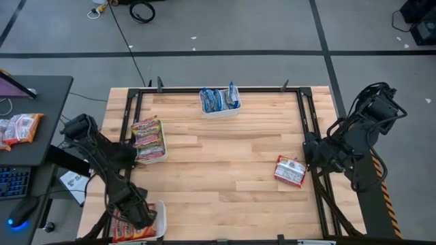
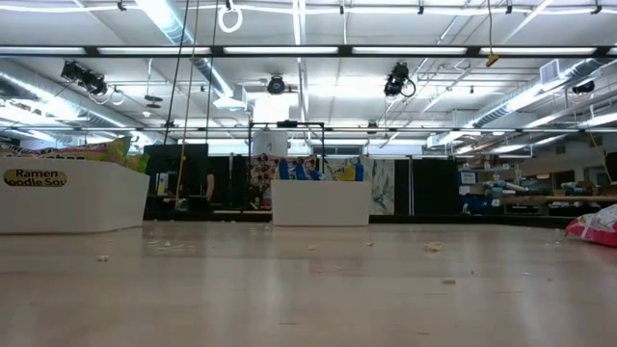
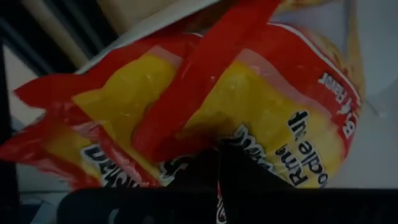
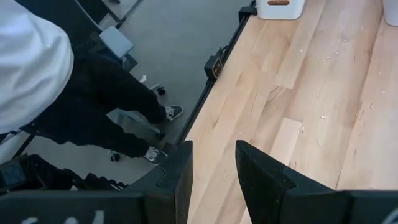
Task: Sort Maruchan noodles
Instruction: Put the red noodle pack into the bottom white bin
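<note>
- A large industrial lab or workshop hall is shown.
- A bare ceiling with long strip lights point(image 2: 289, 50), ducts and hung cameras point(image 2: 397, 79) is seen above the wooden tabletop point(image 1: 225, 163).
- A grey concrete floor point(image 1: 225, 27) marked with dark tape lines surrounds the table, and cables point(image 1: 139, 10) are left on it.
- A desk point(image 1: 34, 122) with a keyboard point(image 1: 13, 182) stands beside the tabletop's left edge.
- Workbenches point(image 2: 540, 200) are lined along the far wall.

Light wooden worktop point(image 1: 225, 156), black frame along edges. On it: white tray point(image 1: 219, 109) at far edge, middle, holding blue packets; white tray point(image 1: 151, 155) near left edge with pink and green packets; third tray point(image 1: 161, 216) at near-left corner; lone red-white packet point(image 1: 290, 171) lying flat near right edge. Crumbs scattered over surface.
</note>
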Motion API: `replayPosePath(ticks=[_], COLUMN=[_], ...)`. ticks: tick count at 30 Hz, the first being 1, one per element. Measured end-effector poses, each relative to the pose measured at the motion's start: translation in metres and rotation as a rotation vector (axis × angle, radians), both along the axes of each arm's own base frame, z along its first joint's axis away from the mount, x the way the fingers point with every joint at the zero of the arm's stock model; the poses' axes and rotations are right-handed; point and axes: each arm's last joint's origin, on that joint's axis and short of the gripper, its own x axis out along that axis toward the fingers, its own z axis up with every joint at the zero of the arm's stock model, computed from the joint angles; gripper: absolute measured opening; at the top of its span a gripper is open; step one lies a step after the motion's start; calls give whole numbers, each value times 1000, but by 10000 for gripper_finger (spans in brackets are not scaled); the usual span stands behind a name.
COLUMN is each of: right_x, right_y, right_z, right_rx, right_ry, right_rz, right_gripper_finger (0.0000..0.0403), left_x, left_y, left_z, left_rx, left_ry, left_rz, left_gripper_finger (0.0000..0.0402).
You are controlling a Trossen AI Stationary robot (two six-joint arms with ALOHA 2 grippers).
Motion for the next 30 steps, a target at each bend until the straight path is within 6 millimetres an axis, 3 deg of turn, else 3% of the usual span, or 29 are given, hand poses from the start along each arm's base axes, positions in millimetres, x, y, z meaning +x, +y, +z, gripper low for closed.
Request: replayPosePath(ticks=[9, 18, 23, 30], right_x=[1, 4, 18, 41], right_y=[0, -3, 6, 27], right_z=[1, -4, -41, -104], right_rx=[-5, -104, -282, -573], right_ry=[-15, -63, -17, 164], right_rz=[7, -106, -195, -207], right_gripper_finger=[127, 127, 125, 125], left_x=[4, 9, 6, -7], left_y=[4, 0, -1, 16], left_z=[0, 5, 21, 74], left_rx=[-18, -77, -183, -325], left_ry=[63, 35, 63, -4], left_rz=[29, 25, -28, -42], left_gripper_finger=[12, 103, 133, 133])
